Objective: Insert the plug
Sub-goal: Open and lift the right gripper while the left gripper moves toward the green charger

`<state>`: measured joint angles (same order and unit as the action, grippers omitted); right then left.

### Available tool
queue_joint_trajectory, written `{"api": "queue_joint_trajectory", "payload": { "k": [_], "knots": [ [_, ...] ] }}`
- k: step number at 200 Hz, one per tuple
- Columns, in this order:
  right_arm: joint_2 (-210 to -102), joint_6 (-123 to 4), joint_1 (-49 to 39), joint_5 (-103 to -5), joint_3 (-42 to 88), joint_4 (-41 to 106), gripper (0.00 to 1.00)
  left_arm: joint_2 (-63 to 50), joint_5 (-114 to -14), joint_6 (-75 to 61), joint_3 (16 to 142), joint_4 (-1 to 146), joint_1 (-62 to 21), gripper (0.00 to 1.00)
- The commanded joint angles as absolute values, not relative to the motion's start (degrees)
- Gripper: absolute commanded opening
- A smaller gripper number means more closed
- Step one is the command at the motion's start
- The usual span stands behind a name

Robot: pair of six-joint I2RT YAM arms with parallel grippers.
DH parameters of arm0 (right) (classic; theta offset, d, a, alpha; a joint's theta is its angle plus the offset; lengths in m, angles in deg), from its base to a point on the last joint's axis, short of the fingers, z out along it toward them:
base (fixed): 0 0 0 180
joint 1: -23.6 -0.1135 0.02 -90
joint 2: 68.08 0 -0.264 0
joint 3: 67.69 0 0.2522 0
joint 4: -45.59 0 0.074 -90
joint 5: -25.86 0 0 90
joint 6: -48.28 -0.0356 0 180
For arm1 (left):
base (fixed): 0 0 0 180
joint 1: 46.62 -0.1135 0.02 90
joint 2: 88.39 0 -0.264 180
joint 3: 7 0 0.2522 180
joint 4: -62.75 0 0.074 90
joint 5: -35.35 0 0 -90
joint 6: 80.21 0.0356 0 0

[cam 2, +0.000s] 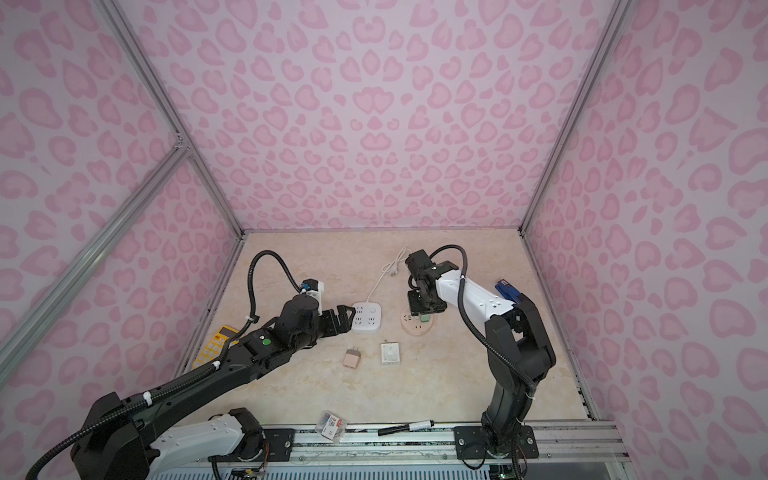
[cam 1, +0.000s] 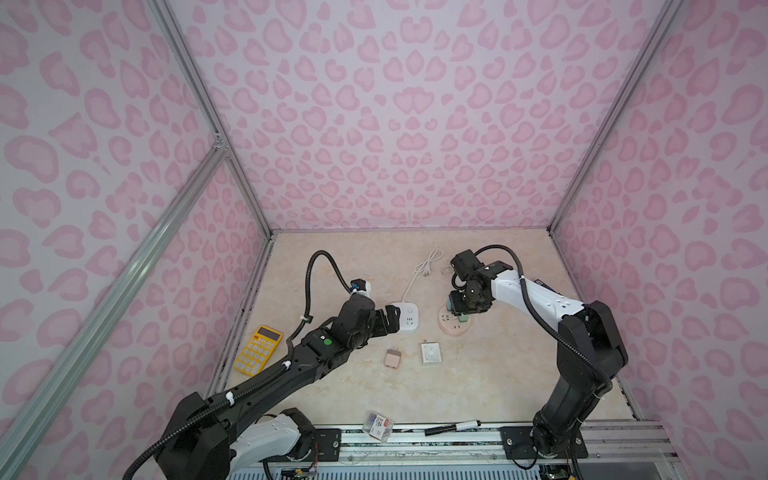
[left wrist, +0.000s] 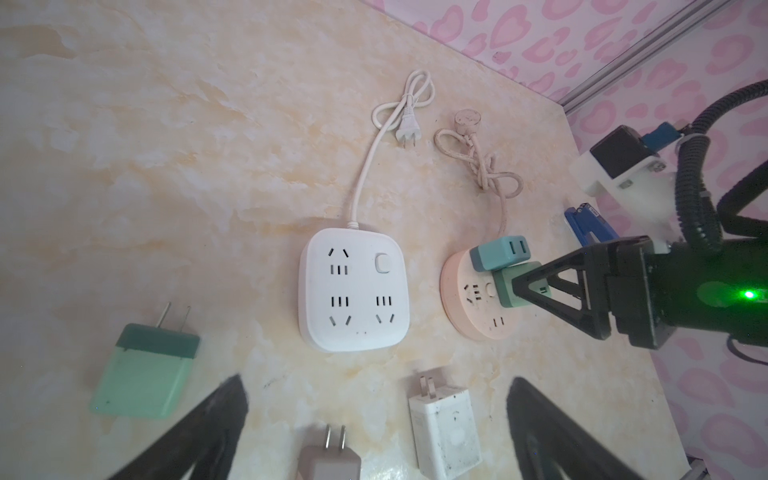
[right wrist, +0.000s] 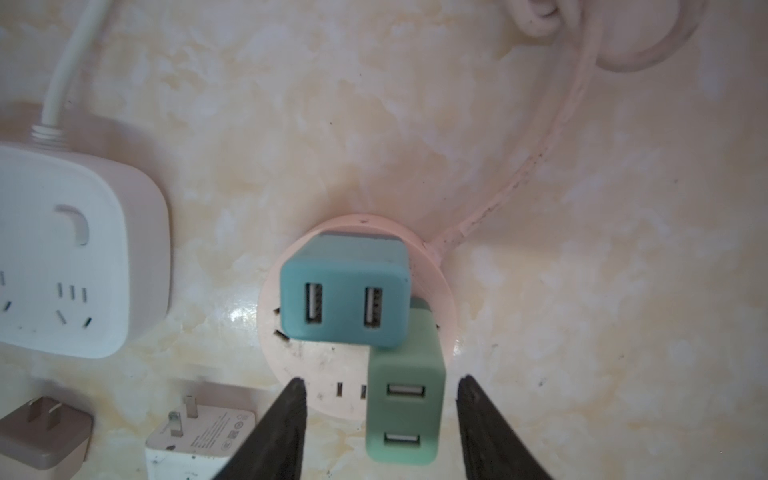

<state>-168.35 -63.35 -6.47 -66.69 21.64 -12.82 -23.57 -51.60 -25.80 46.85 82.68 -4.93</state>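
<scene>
Right gripper point(right wrist: 381, 379) straddles the green plug point(right wrist: 405, 419), jaws parted (prongs hidden against the pink socket point(right wrist: 322, 365)).

Lab enclosure: aluminium frame point(cam 1: 127, 282), printed walls point(cam 1: 415, 124)
</scene>
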Motion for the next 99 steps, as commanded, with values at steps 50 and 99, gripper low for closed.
{"api": "queue_joint_trajectory", "payload": {
  "k": [50, 99],
  "knots": [
    [-163.93, -62.65, -5.5, -65.38, 20.44, -12.13, 0.58, -23.15, -50.02, -26.27, 46.99, 82.18, -4.88, 1.0],
    [-153.02, -63.72, -7.08, -68.59, 12.9, -3.92, 0.56, -22.29, -45.24, -28.43, 45.68, 80.27, -4.88, 0.99]
  ]
}}
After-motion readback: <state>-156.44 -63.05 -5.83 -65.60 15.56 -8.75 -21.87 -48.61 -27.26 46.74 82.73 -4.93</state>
